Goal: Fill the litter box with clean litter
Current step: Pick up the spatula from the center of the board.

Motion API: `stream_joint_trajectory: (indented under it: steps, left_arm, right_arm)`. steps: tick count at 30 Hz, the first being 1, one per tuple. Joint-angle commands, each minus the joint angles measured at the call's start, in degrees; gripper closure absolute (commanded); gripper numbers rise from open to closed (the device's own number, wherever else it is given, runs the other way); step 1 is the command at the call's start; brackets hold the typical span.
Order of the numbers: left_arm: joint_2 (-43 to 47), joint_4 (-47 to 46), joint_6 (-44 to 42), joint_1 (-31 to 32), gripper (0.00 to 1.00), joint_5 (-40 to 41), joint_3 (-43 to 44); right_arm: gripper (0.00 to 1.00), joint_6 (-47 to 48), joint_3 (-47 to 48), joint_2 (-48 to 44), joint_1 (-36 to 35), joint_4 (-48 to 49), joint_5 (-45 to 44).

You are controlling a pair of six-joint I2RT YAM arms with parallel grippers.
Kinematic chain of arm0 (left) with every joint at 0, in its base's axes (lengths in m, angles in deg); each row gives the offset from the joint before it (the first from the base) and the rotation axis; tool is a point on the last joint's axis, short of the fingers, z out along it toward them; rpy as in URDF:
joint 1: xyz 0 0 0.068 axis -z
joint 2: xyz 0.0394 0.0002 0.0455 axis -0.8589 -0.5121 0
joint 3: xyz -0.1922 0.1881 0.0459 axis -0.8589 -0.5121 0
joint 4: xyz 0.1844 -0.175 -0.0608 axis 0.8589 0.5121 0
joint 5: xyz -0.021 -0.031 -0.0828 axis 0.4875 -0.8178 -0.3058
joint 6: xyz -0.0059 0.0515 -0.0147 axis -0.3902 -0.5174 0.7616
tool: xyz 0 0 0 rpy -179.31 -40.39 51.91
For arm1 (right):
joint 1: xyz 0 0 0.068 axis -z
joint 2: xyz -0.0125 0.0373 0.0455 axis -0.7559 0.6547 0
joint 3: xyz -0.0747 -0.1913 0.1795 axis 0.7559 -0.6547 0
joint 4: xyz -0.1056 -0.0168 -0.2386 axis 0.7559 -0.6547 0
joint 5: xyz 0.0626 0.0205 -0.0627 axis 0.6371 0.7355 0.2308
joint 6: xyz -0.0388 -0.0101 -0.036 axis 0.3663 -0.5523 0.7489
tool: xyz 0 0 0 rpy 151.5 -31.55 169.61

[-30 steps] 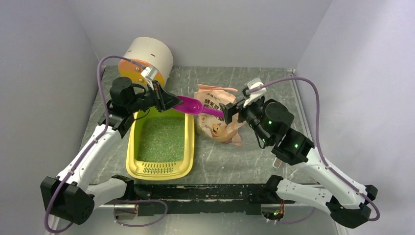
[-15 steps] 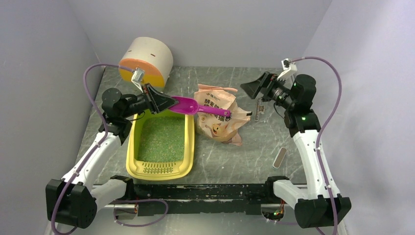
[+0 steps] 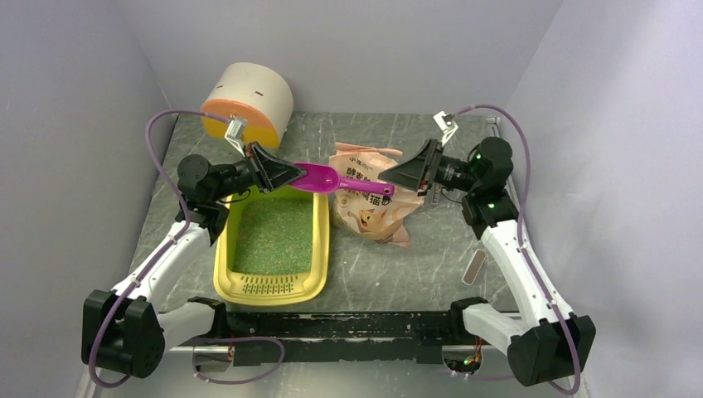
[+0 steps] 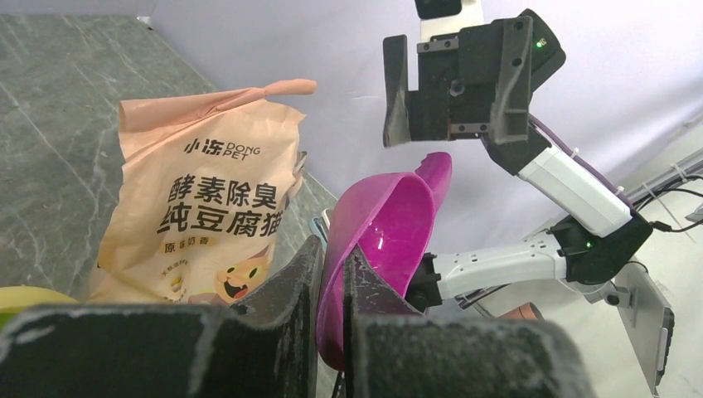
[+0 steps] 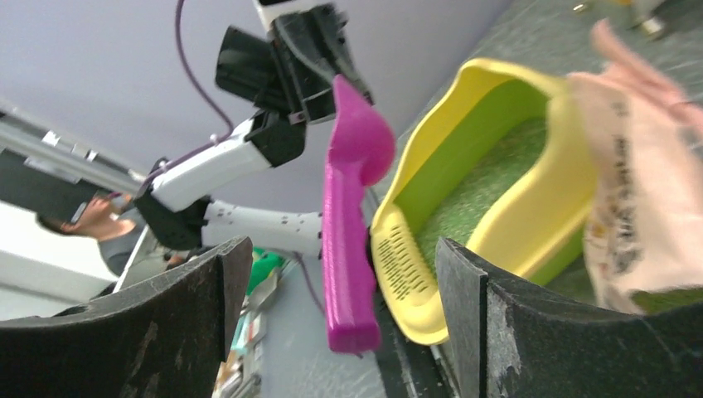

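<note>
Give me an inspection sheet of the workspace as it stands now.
Surface: grey marbled table.
Job's things: yellow litter box flat on the table; green litter covers its floor.
Clutter: printed bag right of the box; magenta scoop held in the air; white cylinder at back left; small flat grey piece at right.
Grippers: left gripper shut on the scoop's bowl; right gripper open, fingers either side of the handle end.
Cables: purple cables loop off both arms; no snag seen.
Surroundings: plain walls on three sides.
</note>
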Motion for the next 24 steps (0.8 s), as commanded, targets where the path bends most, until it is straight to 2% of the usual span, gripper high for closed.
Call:
stream_joint_trajectory:
  steps: [1,3,6,10,12,15,19,21,24]
  left_arm:
    - [0.35,-2.52,-1.26,1.37,0.95,1.98,0.50]
    - [1.21,-1.19,-2.30,1.38,0.95,4.12,0.27]
    - [1.03,-2.71,-1.83,1.38,0.95,3.24,0.78]
    - [2.29,-0.26,-3.13,1.38,0.95,4.98,0.72]
    - [2.18,-0.53,-2.90,1.38,0.95,4.11,0.76]
    - [1.77,-7.52,1.56,1.46,0.95,4.19,-1.13]
    - [1.81,-8.79,1.98,1.89,0.95,5.19,-2.40]
    - [1.93,-10.93,3.31,2.09,0.95,5.54,-3.21]
    - [1.80,-9.09,2.26,2.34,0.95,4.31,-2.11]
  right_arm:
    - [0.17,-2.08,-0.64,0.43,-6.99,2.17,-2.41]
    - [0.19,-1.95,-0.90,0.50,-8.63,2.42,-4.14]
    - [0.28,-5.67,-2.18,1.82,-9.21,8.11,-2.64]
    - [0.37,-6.16,-1.79,1.75,-9.54,8.63,-3.77]
    - [0.39,-7.21,-2.17,1.69,-9.72,10.13,-3.98]
    - [0.42,-8.27,-3.36,2.05,-10.21,11.40,-5.01]
    - [0.49,-13.74,-7.05,1.95,-11.94,19.84,-6.64]
    - [0.50,-13.21,-7.22,1.53,-12.28,19.42,-8.18]
    - [0.52,-11.32,-5.93,1.91,-12.34,17.65,-9.30]
